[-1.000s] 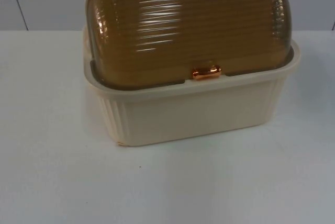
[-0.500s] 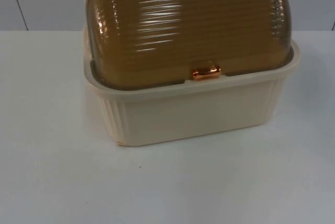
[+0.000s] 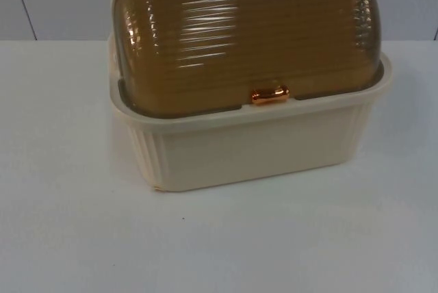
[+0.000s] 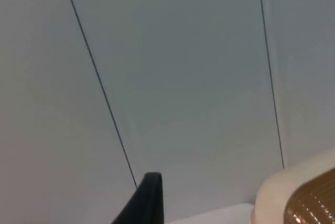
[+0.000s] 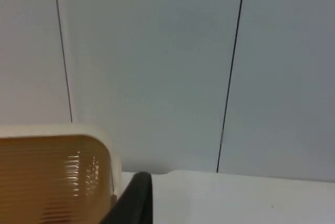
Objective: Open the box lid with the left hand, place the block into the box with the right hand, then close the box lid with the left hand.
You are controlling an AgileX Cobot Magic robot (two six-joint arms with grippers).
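On the white counter (image 3: 68, 238) stands a cream box (image 3: 260, 149), its ribbed amber lid (image 3: 246, 33) shut down with the copper handle (image 3: 269, 94) at the front rim. Both arms wait, raised beside the box and facing the grey wall (image 4: 183, 77); whether their fingers are apart cannot be told.

Both arms raised, left gripper (image 4: 149, 203) and right gripper (image 5: 137, 200) aimed toward the partition wall.

Closed amber-lidded box (image 3: 253, 135) on table (image 3: 68, 238)
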